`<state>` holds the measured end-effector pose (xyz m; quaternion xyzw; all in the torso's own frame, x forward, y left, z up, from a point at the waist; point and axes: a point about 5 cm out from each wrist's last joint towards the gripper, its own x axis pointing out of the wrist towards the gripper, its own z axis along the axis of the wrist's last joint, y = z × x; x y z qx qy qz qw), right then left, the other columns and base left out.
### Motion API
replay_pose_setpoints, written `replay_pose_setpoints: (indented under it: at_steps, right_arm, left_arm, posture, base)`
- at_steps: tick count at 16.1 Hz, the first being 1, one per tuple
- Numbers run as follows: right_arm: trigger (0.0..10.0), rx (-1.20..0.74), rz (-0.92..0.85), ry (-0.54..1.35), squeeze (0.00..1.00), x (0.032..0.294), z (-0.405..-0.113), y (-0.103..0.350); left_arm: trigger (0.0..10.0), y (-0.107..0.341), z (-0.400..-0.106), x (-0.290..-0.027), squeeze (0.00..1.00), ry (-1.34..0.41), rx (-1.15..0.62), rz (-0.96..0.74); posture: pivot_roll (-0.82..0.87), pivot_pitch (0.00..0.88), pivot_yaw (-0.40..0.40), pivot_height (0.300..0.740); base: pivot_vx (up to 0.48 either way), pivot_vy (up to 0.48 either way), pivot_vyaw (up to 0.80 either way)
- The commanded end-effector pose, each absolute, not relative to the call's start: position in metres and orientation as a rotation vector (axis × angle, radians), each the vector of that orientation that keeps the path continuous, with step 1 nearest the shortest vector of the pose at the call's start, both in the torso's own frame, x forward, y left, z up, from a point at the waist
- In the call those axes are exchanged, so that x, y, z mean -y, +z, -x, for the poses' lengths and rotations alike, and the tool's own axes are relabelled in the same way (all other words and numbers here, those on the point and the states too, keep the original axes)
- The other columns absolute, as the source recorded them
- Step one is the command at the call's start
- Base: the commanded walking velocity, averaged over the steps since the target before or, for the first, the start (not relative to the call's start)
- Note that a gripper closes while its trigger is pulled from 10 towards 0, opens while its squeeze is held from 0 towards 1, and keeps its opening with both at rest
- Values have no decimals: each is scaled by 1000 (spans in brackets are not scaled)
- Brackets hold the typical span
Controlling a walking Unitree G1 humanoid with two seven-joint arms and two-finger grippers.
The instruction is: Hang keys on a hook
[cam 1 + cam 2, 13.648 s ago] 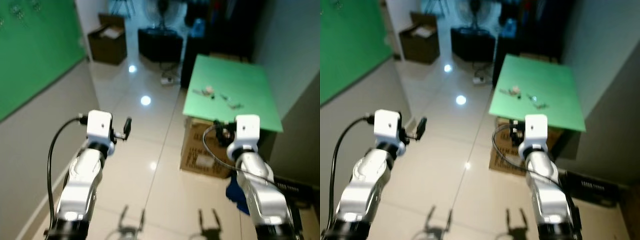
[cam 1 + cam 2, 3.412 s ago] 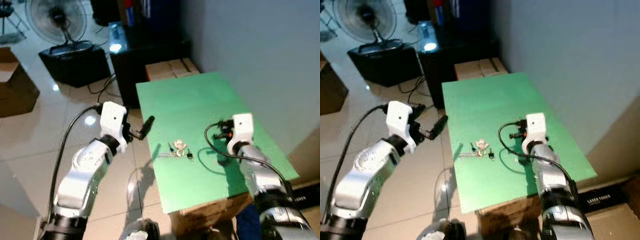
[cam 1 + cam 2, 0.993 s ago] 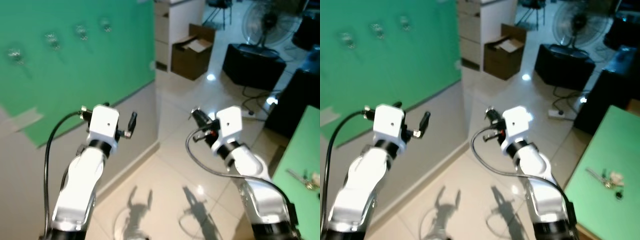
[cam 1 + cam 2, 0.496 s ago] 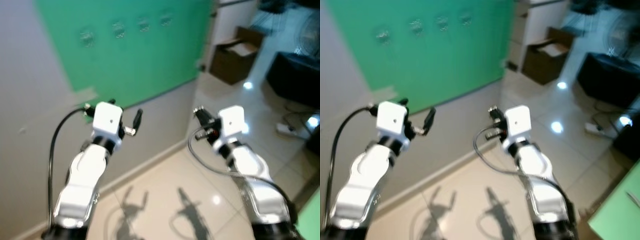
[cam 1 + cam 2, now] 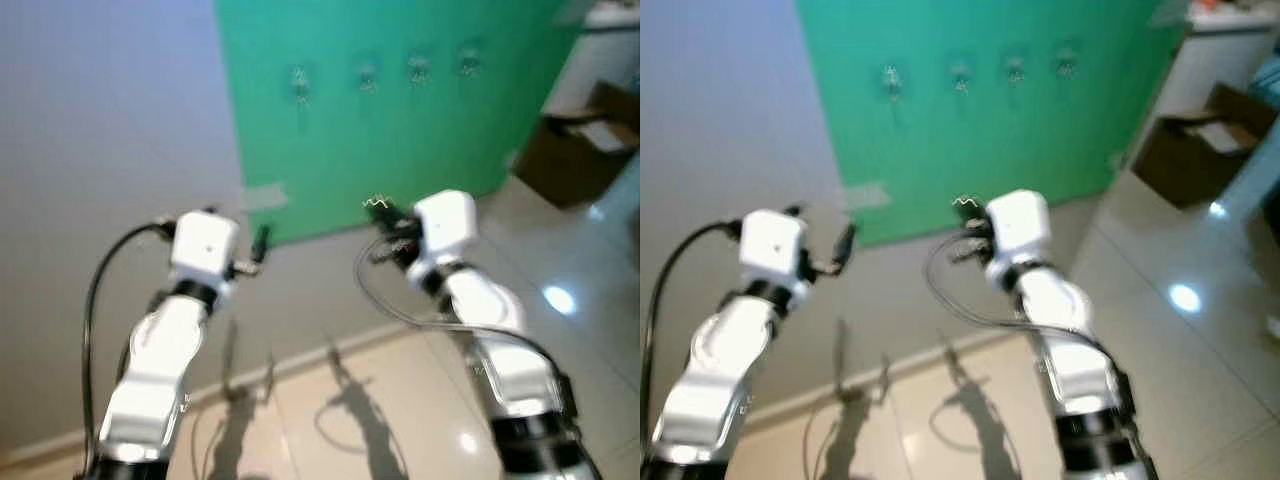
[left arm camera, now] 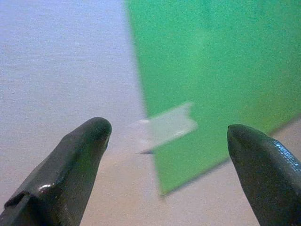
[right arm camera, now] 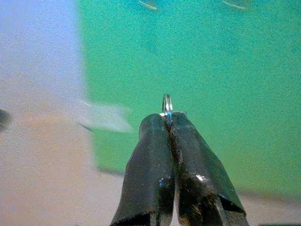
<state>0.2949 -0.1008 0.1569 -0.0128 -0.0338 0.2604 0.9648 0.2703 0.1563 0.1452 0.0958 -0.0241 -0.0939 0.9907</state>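
A green board (image 5: 420, 140) hangs on the grey wall ahead, with a row of several small metal hooks (image 5: 367, 76) near its top. My right gripper (image 7: 168, 123) is shut on a silver key ring (image 7: 167, 103), which sticks up from between the fingertips. It is raised in front of the board's lower part, below the hooks and apart from them. The ring (image 5: 378, 204) also glints in the left eye view. My left gripper (image 6: 167, 134) is open and holds nothing, facing the board's left edge.
A strip of pale tape (image 6: 164, 127) holds the board's lower left corner to the wall. A brown cardboard box (image 5: 592, 135) stands on the glossy tiled floor (image 5: 400, 430) at the right. The picture is blurred.
The camera has swung left, so the green board and its hooks now stand straight ahead and closer. Both arms keep the same raised pose, the right still shut on the ring.
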Motion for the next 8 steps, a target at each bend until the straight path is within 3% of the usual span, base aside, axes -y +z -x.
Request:
replay_pose_setpoints:
  at_steps: [1, 3, 8]
  right_arm:
    - [10000, 56, 34, 506, 0, 112, -295, 153]
    - [10000, 57, 17, 547, 0, 107, -292, 153]
    - [10000, 62, 7, 545, 0, 111, -289, 151]
  left_arm:
    - [10000, 152, -271, -147, 0, -209, 79, -187]
    - [10000, 151, -269, -150, 0, -197, 76, -184]
    - [10000, 151, -267, -147, 0, -194, 94, -201]
  posture:
    - [32, 0, -17, 718]
    - [35, 0, -21, 718]
    - [27, 0, -14, 718]
  base:
    - [360, 0, 800]
    - [366, 0, 800]
    - [0, 0, 800]
